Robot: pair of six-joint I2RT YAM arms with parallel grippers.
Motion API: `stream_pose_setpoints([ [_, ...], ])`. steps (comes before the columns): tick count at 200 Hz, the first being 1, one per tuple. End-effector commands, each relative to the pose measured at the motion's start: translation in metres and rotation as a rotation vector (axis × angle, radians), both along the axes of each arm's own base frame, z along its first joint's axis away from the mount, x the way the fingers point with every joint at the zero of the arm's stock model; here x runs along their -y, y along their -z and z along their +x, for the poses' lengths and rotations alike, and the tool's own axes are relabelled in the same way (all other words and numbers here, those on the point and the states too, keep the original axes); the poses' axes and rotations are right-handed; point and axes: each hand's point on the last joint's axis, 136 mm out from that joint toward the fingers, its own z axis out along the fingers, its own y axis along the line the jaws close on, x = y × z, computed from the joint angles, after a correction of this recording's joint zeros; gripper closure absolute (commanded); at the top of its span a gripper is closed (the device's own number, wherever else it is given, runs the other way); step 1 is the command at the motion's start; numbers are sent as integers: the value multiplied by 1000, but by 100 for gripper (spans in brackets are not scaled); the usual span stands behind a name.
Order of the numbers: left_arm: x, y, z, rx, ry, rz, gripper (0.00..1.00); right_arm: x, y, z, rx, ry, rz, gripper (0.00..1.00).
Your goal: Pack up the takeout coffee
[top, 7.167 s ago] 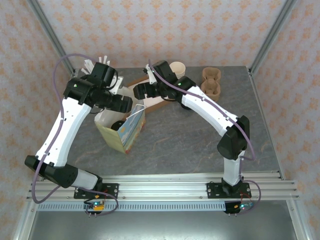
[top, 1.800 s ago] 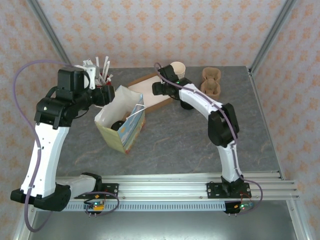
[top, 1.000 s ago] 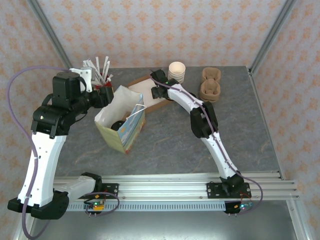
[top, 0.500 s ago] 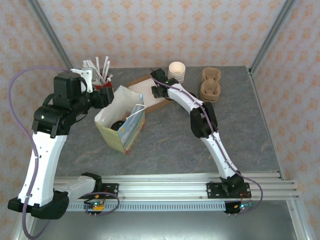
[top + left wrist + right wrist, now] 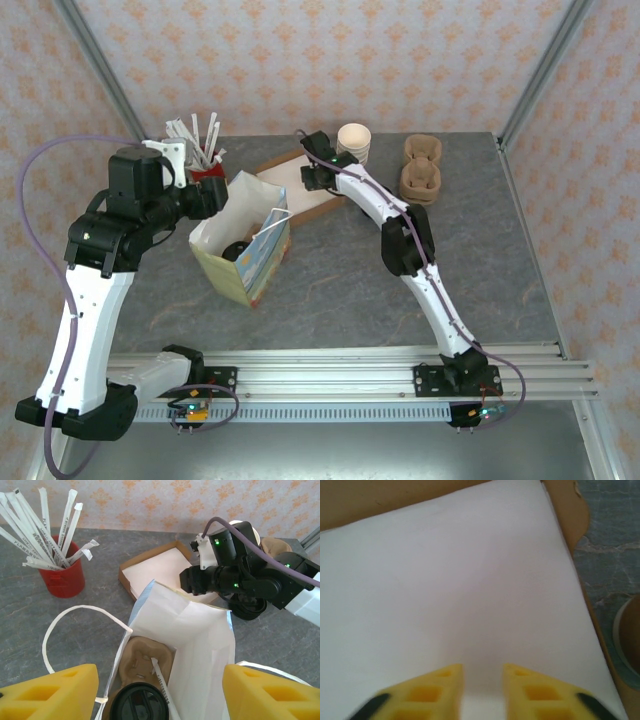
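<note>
Spread wide on left gripper (image 5: 161,682), gripping nothing, takeout coffee (image 5: 139,703) low between the jaws inside paper bag (image 5: 200,640); parted narrowly on right gripper (image 5: 482,679), empty, white paper (image 5: 460,580) just beneath.

The tabletop (image 5: 400,290) in front of me is a grey, stone-look sheet with pale veins and a matte finish, and it runs back to the walls. The wallpaper (image 5: 300,60) behind it and on both sides is cream-pink, with small orange floral motifs in a regular repeat. Two slanting aluminium posts (image 5: 100,70) rise from the far corners of the tabletop, one on the left and one on the right. A ribbed aluminium rail (image 5: 330,368) lies along the near edge. Below that is a plain grey metal surface (image 5: 330,450); I cannot tell whether it is floor or a lower shelf. The light is soft and even, with only faint shadows.
</note>
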Motion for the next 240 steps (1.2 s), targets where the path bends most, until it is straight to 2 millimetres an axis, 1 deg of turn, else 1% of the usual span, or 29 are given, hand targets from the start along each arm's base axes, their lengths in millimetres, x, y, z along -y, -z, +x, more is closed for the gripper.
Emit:
stream_pose_setpoints([
  [1,-1,-1,-2,18,5,20,33,20,-5,1,22,39,-93,54],
  [21,0,1,-1,15,7,20,33,25,5,0,13,43,-116,44],
  [36,0,2,-1,12,8,22,33,23,15,-2,-7,35,-117,39],
  [51,0,2,0,11,9,22,33,22,23,-3,-24,31,-114,36],
  [62,0,3,0,10,10,24,33,21,30,-5,-40,28,-113,36],
  [76,0,3,0,9,10,25,33,19,35,-7,-52,26,-106,40],
  [97,0,5,0,5,10,28,33,14,39,-8,-62,17,-86,51],
  [108,0,6,0,2,9,29,33,12,41,-9,-67,12,-78,56],
  [139,-1,6,-1,2,8,32,33,8,49,-13,-96,10,-53,60],
  [166,-2,6,-1,5,6,34,33,5,58,-16,-121,12,-36,67],
  [198,-2,9,-1,-4,7,35,33,1,50,-13,-111,14,-12,75],
  [240,-2,8,-2,1,7,34,33,-4,24,-6,-68,15,19,80],
])
